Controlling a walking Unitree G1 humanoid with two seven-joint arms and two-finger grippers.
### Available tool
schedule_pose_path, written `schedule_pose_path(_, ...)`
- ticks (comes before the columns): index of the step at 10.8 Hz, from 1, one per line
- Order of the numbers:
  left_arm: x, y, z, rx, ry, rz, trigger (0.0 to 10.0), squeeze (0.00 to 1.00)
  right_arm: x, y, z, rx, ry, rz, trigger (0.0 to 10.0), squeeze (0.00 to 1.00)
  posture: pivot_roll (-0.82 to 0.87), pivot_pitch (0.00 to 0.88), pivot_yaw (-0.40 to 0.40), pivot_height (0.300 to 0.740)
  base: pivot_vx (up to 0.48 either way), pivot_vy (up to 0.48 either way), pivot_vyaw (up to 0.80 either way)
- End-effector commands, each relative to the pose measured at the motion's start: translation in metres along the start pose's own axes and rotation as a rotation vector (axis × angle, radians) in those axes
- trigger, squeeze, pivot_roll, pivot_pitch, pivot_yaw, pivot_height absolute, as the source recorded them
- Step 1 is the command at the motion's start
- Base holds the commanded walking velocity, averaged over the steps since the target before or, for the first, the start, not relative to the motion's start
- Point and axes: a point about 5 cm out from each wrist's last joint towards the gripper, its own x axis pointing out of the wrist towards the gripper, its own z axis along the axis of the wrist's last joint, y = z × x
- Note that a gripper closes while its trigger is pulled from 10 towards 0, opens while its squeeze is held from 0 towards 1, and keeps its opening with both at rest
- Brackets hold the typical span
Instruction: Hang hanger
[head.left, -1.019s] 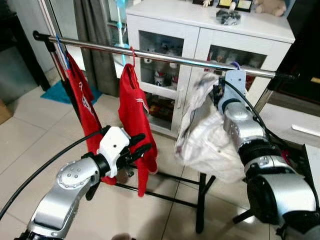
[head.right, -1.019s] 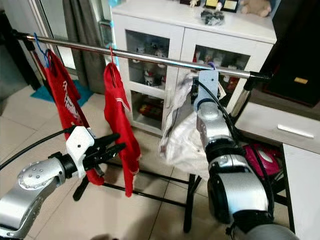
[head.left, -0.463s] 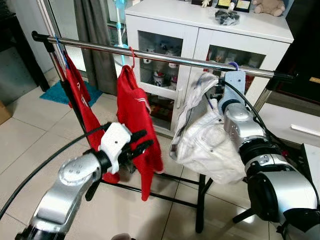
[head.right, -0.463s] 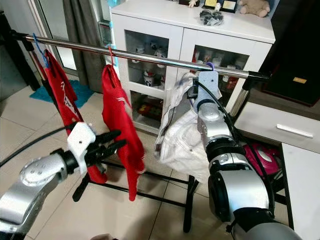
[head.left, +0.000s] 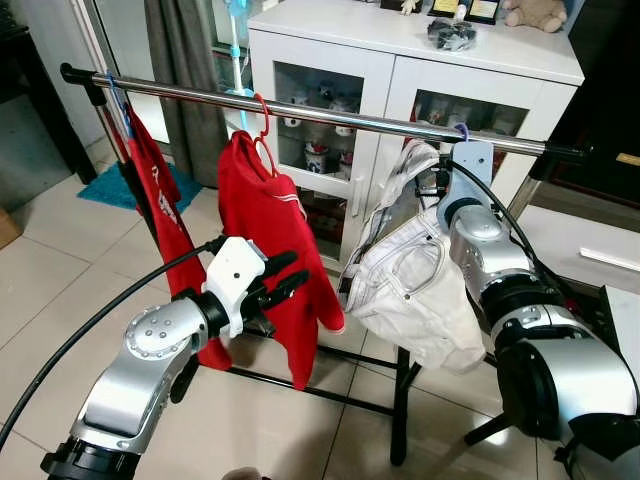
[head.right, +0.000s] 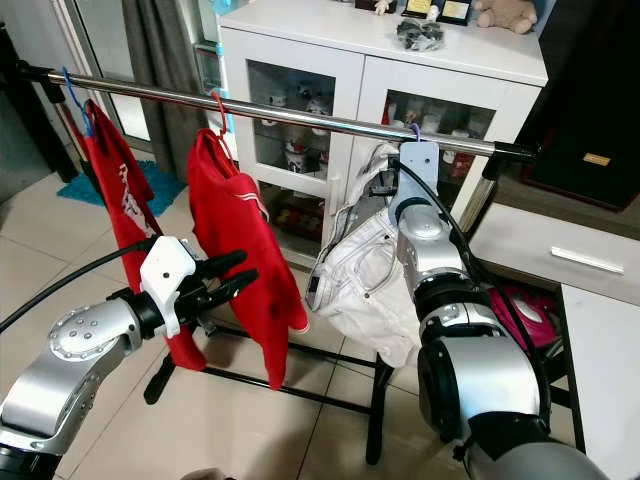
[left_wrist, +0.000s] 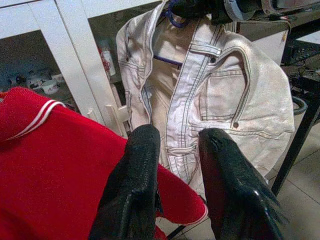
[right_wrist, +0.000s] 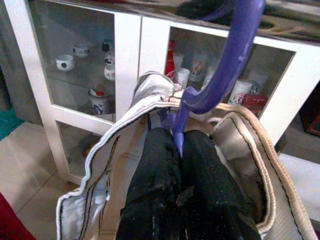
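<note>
Left eye view: a chrome clothes rail (head.left: 330, 112) runs across the upper half of the frame, from upper left to the right edge. Two red shirts hang off it, one at far left (head.left: 160, 215) and one left of centre (head.left: 272, 262) on a red hanger. The right gripper (head.left: 440, 188) is up just under the rail, right of centre, with a pair of white denim trousers (head.left: 415, 295) draped below it. A purple hanger (head.left: 460, 130) has its hook peeking over the rail right there. The left gripper (head.left: 280, 282) sits lower left of centre, right in front of the middle red shirt, jaws spread apart and holding nothing. A white cabinet (head.left: 400, 50) with glass doors stands behind, tiled floor (head.left: 50, 270) underneath.

Right eye view: same scene, shifted a bit. The trousers hang in the centre, the left gripper sits at lower left.

Left wrist view: the two black fingers (left_wrist: 132, 195) stick up from the bottom centre with a clear gap between them. Red shirt fills the lower left, and the white trousers hang in the upper middle and right with the purple hanger inside their waistband.

Right wrist view: the jaws are clenched on the purple hanger's neck, low in the centre. The hook curves up to the top right of the frame, and the trousers' waistband wraps around both sides of the fingers (right_wrist: 160, 190).
</note>
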Motion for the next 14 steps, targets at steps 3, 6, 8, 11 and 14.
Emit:
schedule_pose_path(3,0.0021,-0.0001,-0.0007,0.021,0.008,0.002,10.0,0.0,0.0003,0.008,-0.0023,-0.021,0.021,0.034,0.6,0.0,0.08,0.0,-0.044,0.74,0.0,0.0,0.0)
schedule_pose_path(6,0.0012,-0.0006,-0.0017,0.027,0.013,0.001,10.0,0.0,0.0017,0.0094,-0.0028,-0.068,0.065,0.069,10.0,0.96,0.07,0.0,-0.045,0.74,0.0,0.0,0.0)
schedule_pose_path(8,0.0017,-0.0014,-0.0022,0.027,0.016,-0.001,10.0,0.0,0.0029,0.0076,-0.0014,-0.072,0.089,0.069,10.0,1.0,0.07,0.0,-0.048,0.74,0.0,0.0,0.0)
schedule_pose_path(11,0.001,-0.0013,-0.0034,0.026,0.017,0.006,10.0,0.0,0.0042,0.0082,0.0012,-0.095,0.121,0.089,10.0,0.0,0.07,0.0,-0.059,0.74,0.0,0.0,0.0)
schedule_pose_path(14,0.0004,-0.0005,-0.0041,0.028,0.02,0.012,10.0,0.0,0.0037,0.0114,-0.0019,-0.082,0.138,0.112,0.0,0.0,0.08,0.0,-0.066,0.74,0.0,0.0,0.0)
